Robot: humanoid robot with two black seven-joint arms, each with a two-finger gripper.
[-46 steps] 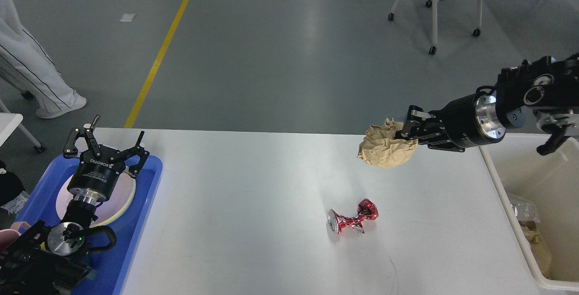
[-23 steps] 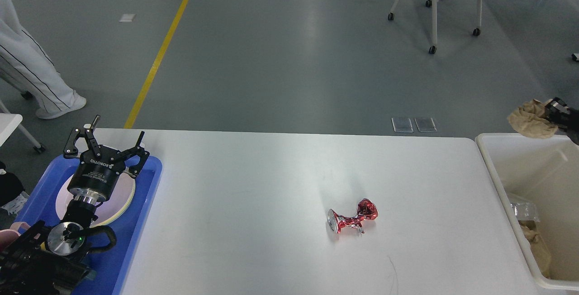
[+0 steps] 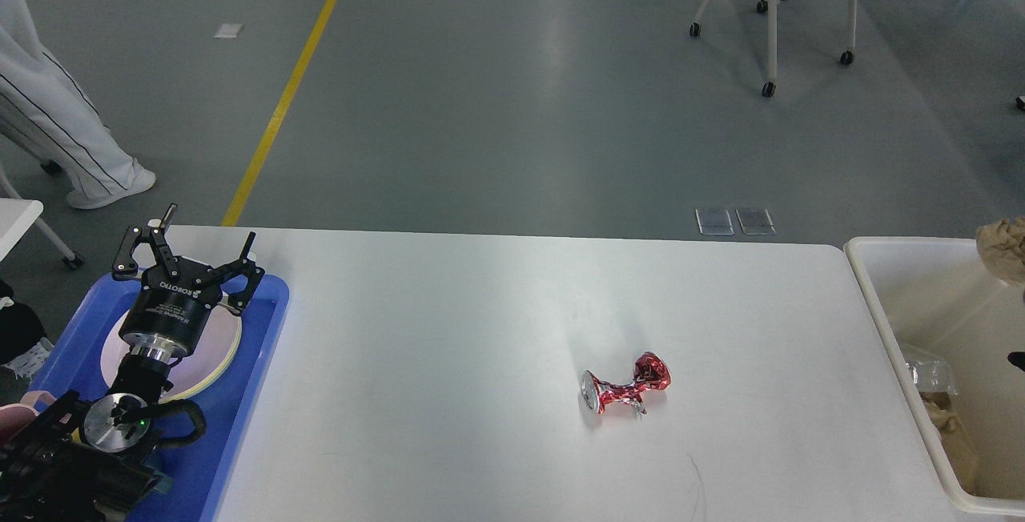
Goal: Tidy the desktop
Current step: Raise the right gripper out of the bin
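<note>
Head view: desktop (image 3: pixel 448 330) is filling the middle of the frame, between a blue tray (image 3: pixel 260 346) at left and a cream bin (image 3: pixel 889 322) at right. Crushed red can (image 3: pixel 626 388) is lying on its right half, apart from both. Left gripper (image 3: pixel 186 246) is hovering over the tray's plate (image 3: pixel 220 342), fingers spread, grasping nothing. Tan paper wad (image 3: pixel 1002 247) is showing above the bin at the right edge; right gripper is sitting out of frame.

One head view looks forward and down across the tabletop (image 3: pixel 480 330), with floor (image 3: pixel 512 90) beyond.
</note>
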